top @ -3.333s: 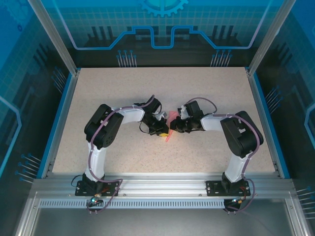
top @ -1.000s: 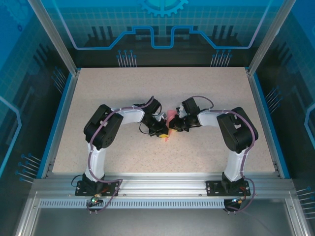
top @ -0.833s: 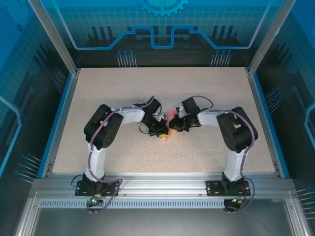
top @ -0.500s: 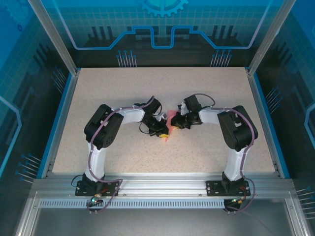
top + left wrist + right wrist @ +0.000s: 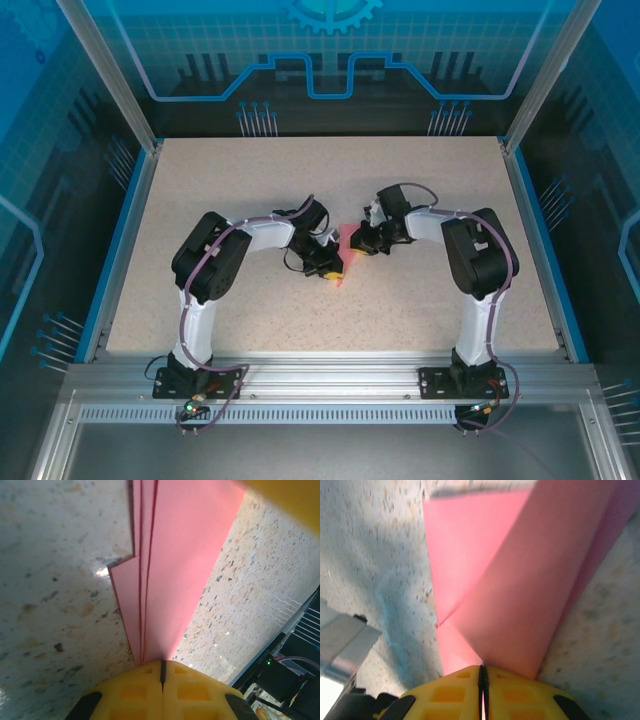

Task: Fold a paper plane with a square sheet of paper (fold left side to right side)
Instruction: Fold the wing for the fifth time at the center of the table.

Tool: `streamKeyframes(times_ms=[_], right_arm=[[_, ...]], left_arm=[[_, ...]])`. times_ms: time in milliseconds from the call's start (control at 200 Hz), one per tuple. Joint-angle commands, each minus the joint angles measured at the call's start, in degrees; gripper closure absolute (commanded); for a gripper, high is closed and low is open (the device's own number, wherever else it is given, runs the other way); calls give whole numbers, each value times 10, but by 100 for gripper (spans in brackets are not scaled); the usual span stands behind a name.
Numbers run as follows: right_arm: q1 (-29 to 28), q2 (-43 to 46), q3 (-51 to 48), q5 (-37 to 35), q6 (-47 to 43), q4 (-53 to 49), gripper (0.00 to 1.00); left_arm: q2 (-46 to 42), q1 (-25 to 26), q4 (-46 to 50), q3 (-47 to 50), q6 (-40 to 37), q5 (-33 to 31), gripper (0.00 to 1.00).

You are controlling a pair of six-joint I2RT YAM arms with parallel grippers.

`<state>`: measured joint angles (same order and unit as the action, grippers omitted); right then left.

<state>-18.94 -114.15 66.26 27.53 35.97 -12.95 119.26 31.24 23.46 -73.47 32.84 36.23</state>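
Clamping the layered paper plane [image 5: 180, 555] between them, left gripper [image 5: 162, 667] and right gripper [image 5: 482, 670] seem mid-crease; next, probably, sharpening that fold.

One speckled table [image 5: 300, 180], two robot arms at its near edge, left arm [image 5: 210, 262] and right arm [image 5: 480, 262], two grippers near the table's middle, left gripper [image 5: 330, 268] and right gripper [image 5: 360, 240], two yellow fingers [image 5: 135, 692] on each, one folded pink paper [image 5: 185, 555] at the table's middle.
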Motion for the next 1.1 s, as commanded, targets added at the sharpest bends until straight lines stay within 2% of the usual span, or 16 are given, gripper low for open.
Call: streamKeyframes(times_ms=[0, 545, 1095], right_arm=[[30, -19, 29, -33, -20, -1, 88], [67, -79, 107, -40, -41, -41, 88], [116, -138, 199, -19, -50, -78, 88]], left_arm=[[37, 2, 59, 11, -12, -46, 100], [38, 1, 60, 11, -13, -46, 100], [33, 2, 55, 12, -14, -45, 100]])
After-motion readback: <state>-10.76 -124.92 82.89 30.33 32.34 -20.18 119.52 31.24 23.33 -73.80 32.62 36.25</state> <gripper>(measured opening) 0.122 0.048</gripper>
